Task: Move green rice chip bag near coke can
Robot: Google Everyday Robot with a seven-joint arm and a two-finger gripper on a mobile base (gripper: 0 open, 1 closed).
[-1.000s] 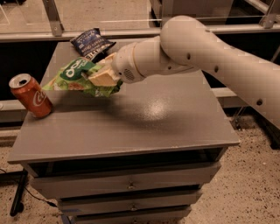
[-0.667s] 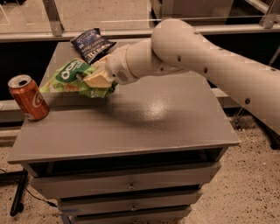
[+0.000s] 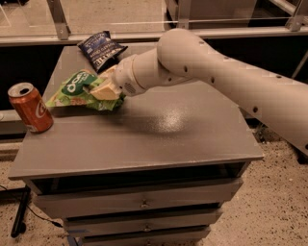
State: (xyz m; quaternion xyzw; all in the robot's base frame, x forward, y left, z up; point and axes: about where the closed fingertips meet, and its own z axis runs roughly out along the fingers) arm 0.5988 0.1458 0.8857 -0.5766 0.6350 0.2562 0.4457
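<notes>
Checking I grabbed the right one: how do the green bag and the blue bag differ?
The green rice chip bag is bright green, held by the gripper near the coke can; the dark blue snack bag lies free at the table's far edge. Both are crinkled.

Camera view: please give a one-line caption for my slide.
Over the grey cabinet top, the tool grips the green rice chip bag, close to the standing coke can.

Lab-like test space suggested, grey drawer cabinet [image 3: 144, 144] set on speckled hard floor [image 3: 272, 202], glass panels [image 3: 120, 14] held by metal posts [image 3: 58, 19] behind, cable [image 3: 41, 220] laid on the floor, gripper [image 3: 102, 89] seen at the green rice chip bag [image 3: 72, 89] on the cabinet top.
</notes>
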